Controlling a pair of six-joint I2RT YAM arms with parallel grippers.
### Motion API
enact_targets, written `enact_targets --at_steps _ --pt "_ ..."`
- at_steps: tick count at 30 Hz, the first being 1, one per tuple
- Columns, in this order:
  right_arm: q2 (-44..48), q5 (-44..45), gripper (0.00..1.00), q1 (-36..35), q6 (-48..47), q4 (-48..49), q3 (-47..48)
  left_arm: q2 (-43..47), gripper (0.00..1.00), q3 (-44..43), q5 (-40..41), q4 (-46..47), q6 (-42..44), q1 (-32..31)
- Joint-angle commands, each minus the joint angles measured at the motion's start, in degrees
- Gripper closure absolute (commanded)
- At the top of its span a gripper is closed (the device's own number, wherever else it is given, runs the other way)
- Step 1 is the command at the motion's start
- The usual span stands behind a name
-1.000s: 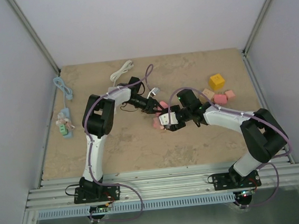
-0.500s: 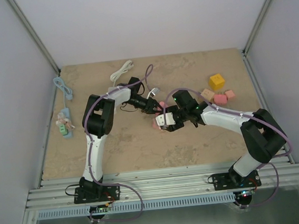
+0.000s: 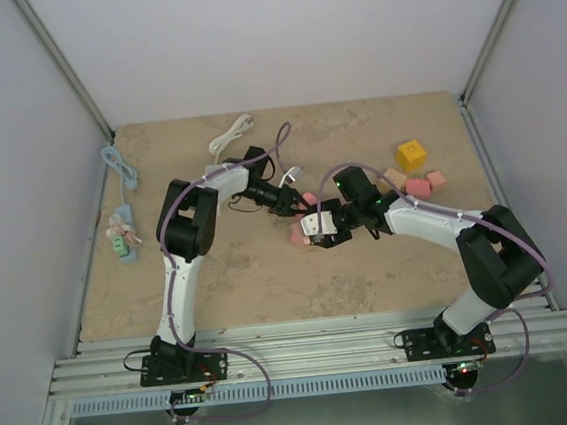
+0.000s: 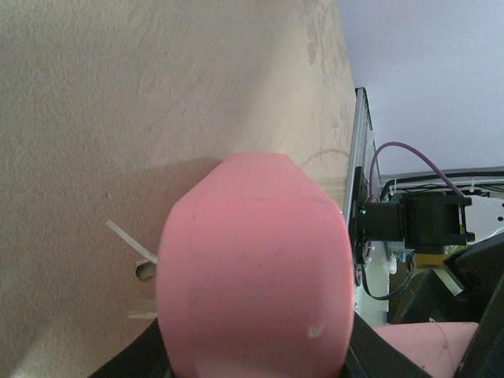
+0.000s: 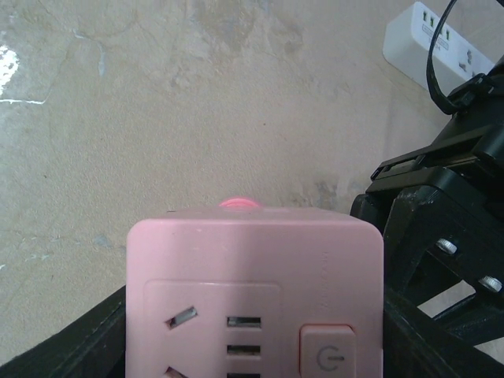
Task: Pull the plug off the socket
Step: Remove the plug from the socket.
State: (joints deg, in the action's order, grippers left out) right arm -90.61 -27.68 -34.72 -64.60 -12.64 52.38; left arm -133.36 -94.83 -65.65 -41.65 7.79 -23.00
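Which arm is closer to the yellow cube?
Right. The right arm runs just in front of the yellow cube; the left arm stands well to its left.

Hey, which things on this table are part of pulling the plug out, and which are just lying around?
In the job: pink plug, held in the left gripper; pink socket cube, held in the right gripper.
Lying about: white power strip; pale blue power strip; yellow cube; small pink and tan blocks.
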Motion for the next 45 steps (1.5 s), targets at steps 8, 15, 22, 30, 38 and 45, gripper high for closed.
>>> enact_targets --at_steps 8,15,22,30,38,45 --pt "1.5 6.4 0.85 -0.7 -1.0 0.3 1.3 -2.7 1.00 0.7 9.6 -0.2 3.9 1.7" --pt "0.9 14.9 0.87 -3.8 -1.3 4.2 0.4 -2.7 1.00 0.7 9.6 -0.3 3.9 1.7" --pt "3.8 15.2 0.88 -3.7 -3.1 12.2 -5.4 -2.7 1.00 0.7 9.6 -0.4 3.9 1.7" --pt "6.8 15.4 0.88 -3.7 -4.9 16.0 -8.2 -2.9 1.00 0.6 9.3 -0.5 4.1 1.8" --pt "8.1 15.2 0.88 -3.7 -6.2 16.6 -9.2 -3.0 1.00 0.4 9.3 -0.7 4.2 1.8" --pt "5.0 8.2 0.88 -2.4 -3.5 3.2 -1.6 -2.6 1.00 0.9 9.9 0.0 3.6 1.8"
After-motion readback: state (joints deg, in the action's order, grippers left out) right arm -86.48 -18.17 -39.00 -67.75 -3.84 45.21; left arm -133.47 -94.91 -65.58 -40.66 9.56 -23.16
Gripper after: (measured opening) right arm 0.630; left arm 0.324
